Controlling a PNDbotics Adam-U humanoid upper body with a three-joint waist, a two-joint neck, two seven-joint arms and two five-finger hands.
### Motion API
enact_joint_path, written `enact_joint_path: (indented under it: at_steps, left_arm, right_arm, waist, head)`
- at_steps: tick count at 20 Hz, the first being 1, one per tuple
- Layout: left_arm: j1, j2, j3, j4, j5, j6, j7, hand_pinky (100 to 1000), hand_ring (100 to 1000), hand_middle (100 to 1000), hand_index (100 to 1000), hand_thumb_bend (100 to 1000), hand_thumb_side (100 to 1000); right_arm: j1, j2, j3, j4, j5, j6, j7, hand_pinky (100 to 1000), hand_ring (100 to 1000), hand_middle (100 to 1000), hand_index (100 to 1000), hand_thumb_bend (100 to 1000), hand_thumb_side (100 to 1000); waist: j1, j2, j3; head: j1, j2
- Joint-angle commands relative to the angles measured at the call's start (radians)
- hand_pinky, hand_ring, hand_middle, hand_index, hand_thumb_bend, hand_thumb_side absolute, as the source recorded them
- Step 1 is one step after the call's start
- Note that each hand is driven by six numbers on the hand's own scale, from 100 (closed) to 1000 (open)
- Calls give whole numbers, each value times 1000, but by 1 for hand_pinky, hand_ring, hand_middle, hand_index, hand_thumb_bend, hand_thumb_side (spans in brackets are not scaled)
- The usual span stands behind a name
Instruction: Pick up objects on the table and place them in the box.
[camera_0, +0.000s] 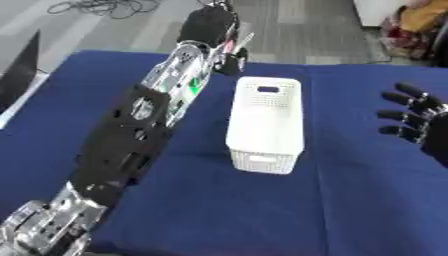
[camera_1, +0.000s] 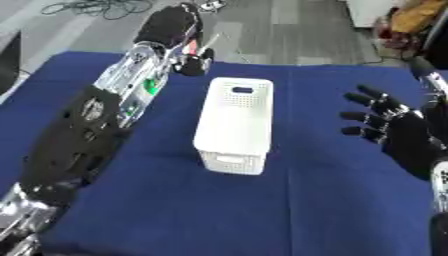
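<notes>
Box look: the box (camera_0: 266, 125) is a white plastic basket, long and narrow, with small holes in its walls and a slot handle cut in the far end. Another slot shows on the near end.
Box place: it stands upright near the middle of the table (camera_0: 350, 200), its long side running away from the robot, between the two arms.
Table: it is covered with a dark blue cloth.
Left arm: the left arm (camera_0: 140, 130) reaches from the lower left corner far across the table, passing just beside the left wall of the box.
Left hand: the left hand (camera_1: 179, 37) is at the far edge of the table, beyond the box. Its fingers look curled around a thin thing (camera_1: 207, 44) with white and a bit of red or pink, which sticks out toward the right. What this thing is I cannot tell.
Right hand: the right hand (camera_1: 398, 130) hovers at the right of the box, well apart from it, palm toward the box, fingers spread wide and straight, holding nothing.
Count: one box, two robot hands, one thin thing in the left hand.
Writing: no label or brand can be read on the box or the arms.
Floor: grey floor beyond the table, with a black cable (camera_0: 105, 7) lying on it at the top left.
</notes>
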Motion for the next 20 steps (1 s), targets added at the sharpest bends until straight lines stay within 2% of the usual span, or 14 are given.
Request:
enact_joint_path:
  at_steps: [1, 6, 11, 20]
  left_arm:
    - [-23, 1, 11, -18, -3, -2, 0, 100, 100, 100, 126, 100, 244]
    - [-25, -13, 6, -7, 3, -3, 13, 100, 100, 100, 127, 100, 244]
    - [-25, -62, -10, 30, 14, -14, 39, 100, 100, 100, 127, 100, 246]
    - [-14, -84, -21, 67, 43, -34, 66, 100, 100, 100, 129, 100, 246]
  right_arm:
    - [-13, -1, -10, -22, -7, 66, 58, 733, 812, 944, 1000, 565, 1000]
    - [-14, 0, -24, -32, -15, 67, 40, 734, 812, 944, 1000, 560, 1000]
    - [-17, 8, -54, -52, -41, 76, -4, 734, 812, 942, 1000, 555, 1000]
    - [-22, 13, -50, -72, -69, 98, -33, 735, 812, 943, 1000, 555, 1000]
  waist:
    - [-1, -12, -1]
    - [-2, -11, -4]
    - [-5, -8, -14]
    - [-1, -7, -19]
  head:
    - [5, 0]
    - [4, 0]
    - [14, 0]
    - [5, -3]
